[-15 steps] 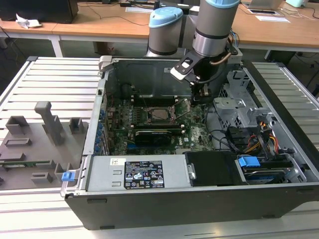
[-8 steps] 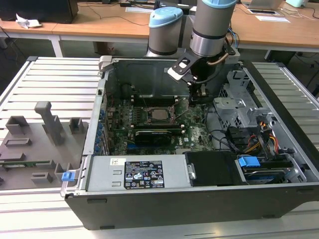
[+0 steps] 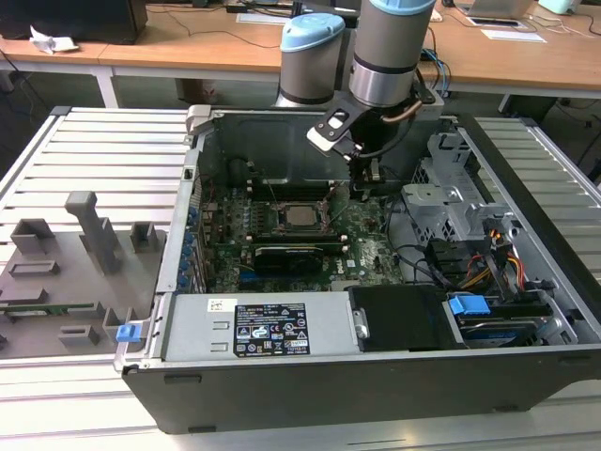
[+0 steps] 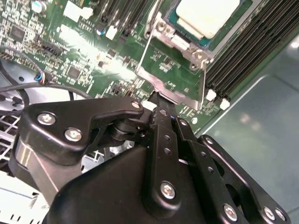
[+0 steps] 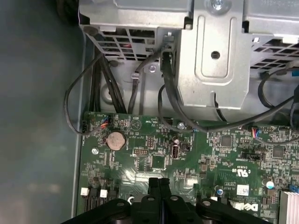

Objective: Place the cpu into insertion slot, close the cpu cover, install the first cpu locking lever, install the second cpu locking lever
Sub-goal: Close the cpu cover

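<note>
The silver-grey chip [image 4: 205, 16] sits flat in its socket on the green circuit board [image 5: 154, 158], just beyond the pincer's [image 4: 156, 95] tips in the second wrist view. The metal cover frame [image 4: 184, 45] stands open, tilted up off the chip. A thin metal lever [image 4: 148, 43] runs along one side of the frame toward the pincer. The pincer is narrow, its black fingers [image 5: 153, 186] pressed together with nothing between them. Its tips reach the near corner of the socket plate and may be touching it, though contact is hard to judge. Behind the pincer stands a grey metal drive cage [image 5: 210, 56] with black cables. In the exterior view the arm reaches down into an open computer case [image 3: 376, 376] on a slatted counter [image 3: 94, 141].
</note>
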Tool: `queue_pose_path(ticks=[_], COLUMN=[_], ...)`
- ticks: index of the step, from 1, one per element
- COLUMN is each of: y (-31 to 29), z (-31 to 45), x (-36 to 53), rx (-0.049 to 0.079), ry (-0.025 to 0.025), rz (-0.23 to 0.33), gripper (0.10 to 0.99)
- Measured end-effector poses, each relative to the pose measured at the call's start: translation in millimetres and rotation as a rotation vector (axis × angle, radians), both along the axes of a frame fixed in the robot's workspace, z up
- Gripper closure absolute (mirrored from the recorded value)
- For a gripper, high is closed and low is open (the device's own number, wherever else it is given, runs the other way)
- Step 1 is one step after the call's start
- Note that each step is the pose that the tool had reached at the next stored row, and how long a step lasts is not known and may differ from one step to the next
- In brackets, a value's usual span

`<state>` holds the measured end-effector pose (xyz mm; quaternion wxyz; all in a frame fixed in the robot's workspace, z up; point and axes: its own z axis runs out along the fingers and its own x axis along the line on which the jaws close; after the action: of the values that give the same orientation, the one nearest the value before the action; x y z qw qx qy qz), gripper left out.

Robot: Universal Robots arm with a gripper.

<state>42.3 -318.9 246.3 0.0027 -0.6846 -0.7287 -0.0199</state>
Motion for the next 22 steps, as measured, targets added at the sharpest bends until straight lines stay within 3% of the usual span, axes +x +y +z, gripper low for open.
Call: queue_pose_path(ticks=[22], y=[0.5], z=[-3.7], x=[-32.1], rx=[0.000], ry=[0.0000], rz=[0.000], gripper=[0.980])
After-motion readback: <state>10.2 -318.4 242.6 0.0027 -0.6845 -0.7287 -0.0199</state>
